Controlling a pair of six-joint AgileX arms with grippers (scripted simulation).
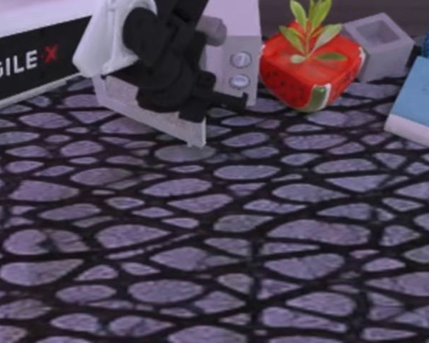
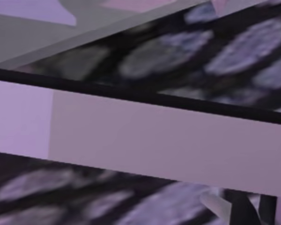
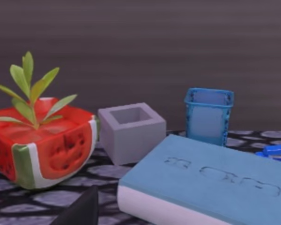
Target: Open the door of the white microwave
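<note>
**Jaws at the door's free edge, door swinging outward**

Jaws of the left gripper are reaching over the free end of the door, but whether they are pinching the panel or spread around it I cannot tell: from above the black arm is covering them, and the left wrist view is filled by the door's pale edge running across it. That closeness suggests the grip is being kept right at the end farthest from the hinge, where a pull swings the panel most easily.

The white microwave is sitting at the far edge of the worktop, its two knobs facing forward. Its door is standing angled out from the front, partly open, its free end just below the knobs.

Just to the right of the microwave, a watermelon-shaped planter is resting close by, then a grey cube and a blue book farther right. A blue cup is standing beyond the book.

The right gripper is not appearing from above; its camera is looking across at the planter, so that arm seems parked, well right of the microwave. Only a dark tip shows there, too little to judge.
</note>
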